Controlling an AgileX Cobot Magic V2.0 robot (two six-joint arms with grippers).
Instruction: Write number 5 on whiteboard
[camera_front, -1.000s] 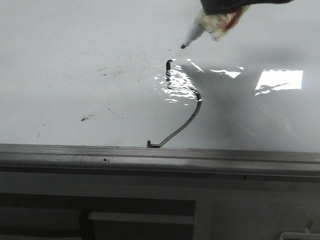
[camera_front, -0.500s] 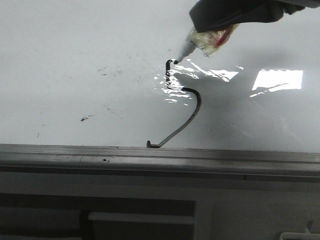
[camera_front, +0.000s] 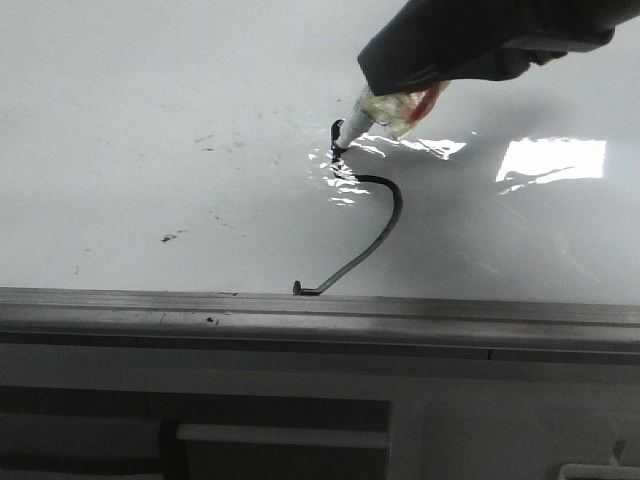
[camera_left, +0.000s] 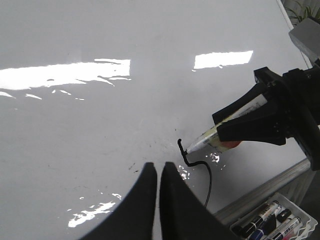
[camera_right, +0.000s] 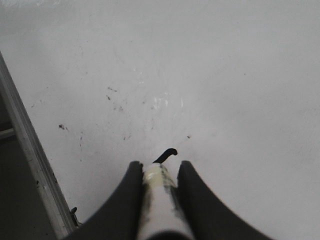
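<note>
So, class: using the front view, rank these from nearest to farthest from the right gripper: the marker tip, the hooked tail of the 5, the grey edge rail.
Measured from the right gripper:
1. Marker tip, just beyond the gripper, at the stroke's top.
2. Hooked tail of the number 5, low on the whiteboard.
3. Grey edge rail, just past the tail, along the near edge.

Thin black number 5 (camera_front: 372, 222) on glossy white whiteboard (camera_front: 150, 90), grey-railed.

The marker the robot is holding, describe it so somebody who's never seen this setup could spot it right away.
Start at the big glossy whiteboard and find the thin black number 5 drawn above its grey edge rail. At the top of that line, the right gripper clamps a pale, tape-wrapped marker, tip down on the board. The other markers lie in a tray past the rail, untouched.
</note>
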